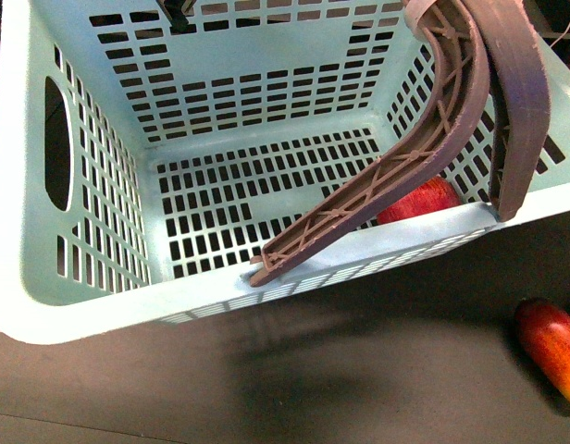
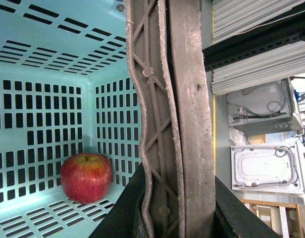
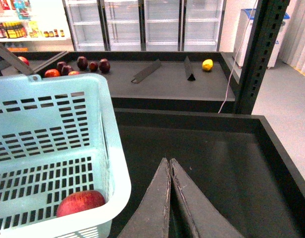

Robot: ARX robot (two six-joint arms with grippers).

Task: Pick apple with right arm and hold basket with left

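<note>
The turquoise basket (image 1: 109, 277) fills the front view. Its two brownish-mauve handles (image 1: 470, 102) arch over its right side. The small red apple (image 1: 419, 201) lies on the basket floor in the right near corner, partly behind a handle. It also shows in the left wrist view (image 2: 86, 177) and the right wrist view (image 3: 79, 202). My left gripper (image 2: 167, 218) is shut on the basket handles (image 2: 172, 124). My right gripper (image 3: 170, 161) is shut and empty, outside the basket (image 3: 115, 168), beside its rim over the dark tray floor.
A longer oval red-and-yellow fruit (image 1: 551, 347) lies on the dark surface in front of the basket's right end. A black post (image 3: 259, 54) stands to the right of my right gripper. A far shelf holds several dark fruits (image 3: 83, 63) and a lemon (image 3: 207, 64).
</note>
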